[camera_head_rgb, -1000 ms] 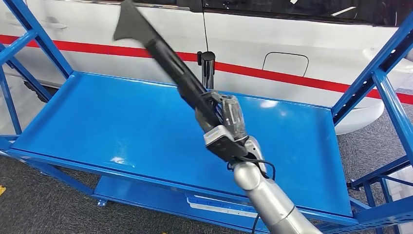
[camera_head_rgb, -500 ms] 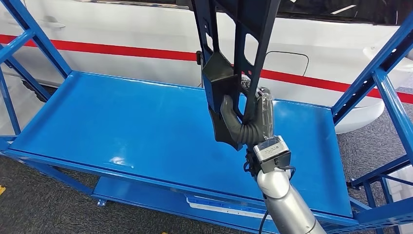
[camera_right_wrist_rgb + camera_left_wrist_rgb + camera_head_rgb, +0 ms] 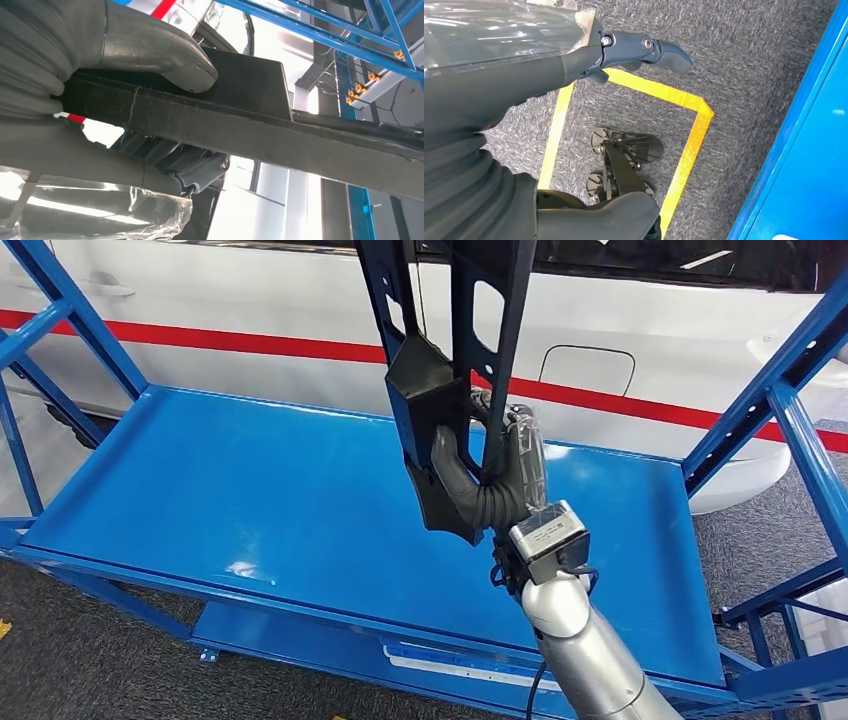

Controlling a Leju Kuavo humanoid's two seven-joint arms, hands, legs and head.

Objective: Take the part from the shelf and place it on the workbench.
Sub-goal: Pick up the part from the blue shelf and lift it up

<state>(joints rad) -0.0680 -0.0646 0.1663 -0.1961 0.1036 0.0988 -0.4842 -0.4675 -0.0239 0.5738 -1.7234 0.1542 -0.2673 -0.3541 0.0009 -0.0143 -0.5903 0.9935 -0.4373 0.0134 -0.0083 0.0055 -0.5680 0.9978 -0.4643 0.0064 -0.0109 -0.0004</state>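
Since half a second ago the right hand [image 3: 495, 475] and the black part [image 3: 440, 360] it carries have shifted slightly toward nine o'clock in the head view; a second ago the part was swung over, slanting toward eleven o'clock. Now the part stands nearly upright above the blue shelf [image 3: 250, 500], its upper end running out at twelve o'clock, its lower end hanging clear of the shelf surface. The silver right arm [image 3: 590, 660] rises from five o'clock, wrist bent back, thumb wrapped around one of the part's bars and the darker fingers behind it, gripping firmly. In the right wrist view the thumb [image 3: 160, 50] presses on the part's edge [image 3: 260, 125]. The left hand [image 3: 524, 100] hangs over grey carpet with yellow tape [image 3: 689, 145], holding nothing, fingers apart.
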